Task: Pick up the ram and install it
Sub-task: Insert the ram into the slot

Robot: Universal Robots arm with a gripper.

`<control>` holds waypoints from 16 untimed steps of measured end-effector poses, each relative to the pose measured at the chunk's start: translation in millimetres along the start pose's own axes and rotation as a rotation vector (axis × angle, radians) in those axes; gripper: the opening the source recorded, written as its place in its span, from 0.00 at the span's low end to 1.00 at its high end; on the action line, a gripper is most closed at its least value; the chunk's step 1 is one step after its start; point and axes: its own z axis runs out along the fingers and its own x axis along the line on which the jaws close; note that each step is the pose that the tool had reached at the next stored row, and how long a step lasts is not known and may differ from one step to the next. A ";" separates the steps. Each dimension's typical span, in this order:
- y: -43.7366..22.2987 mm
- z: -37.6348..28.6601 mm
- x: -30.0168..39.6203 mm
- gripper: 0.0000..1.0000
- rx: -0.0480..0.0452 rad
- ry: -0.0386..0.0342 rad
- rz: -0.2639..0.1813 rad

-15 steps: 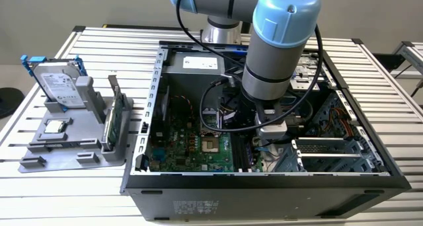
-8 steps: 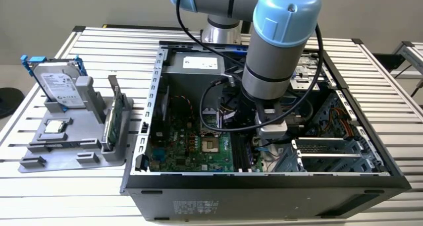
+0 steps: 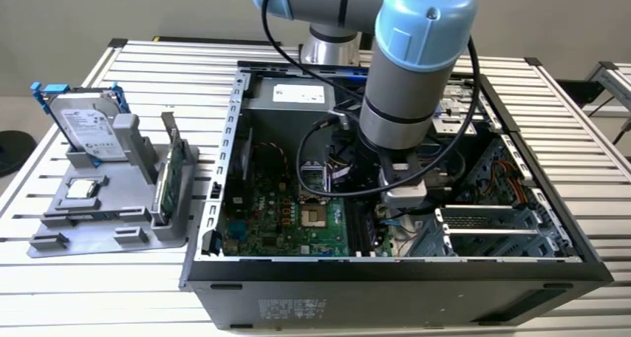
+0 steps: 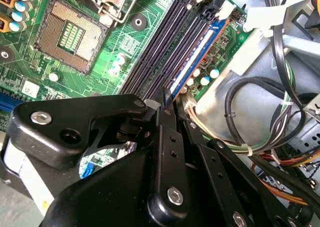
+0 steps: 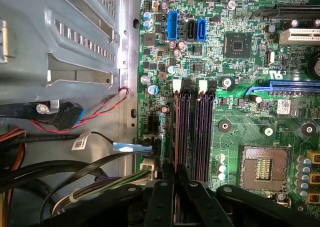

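— So, the exterior view? 
— Arm reaches into the open computer case (image 3: pixel 394 274), gripper (image 3: pixel 403 204) low beside the motherboard (image 3: pixel 286 219); drive cages crowd its right.
— Second wrist view? 
— Jaws nearly closed, pinching the ram (image 4: pixel 192 62) edge-on in the outermost slot.
— First wrist view? 
— Fingers (image 5: pixel 167 187) over the memory slots (image 5: pixel 192 132); cables just beside.
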 end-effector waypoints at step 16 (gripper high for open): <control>0.1 3.5 -3.0 0.00 -0.0001 0.0001 0.003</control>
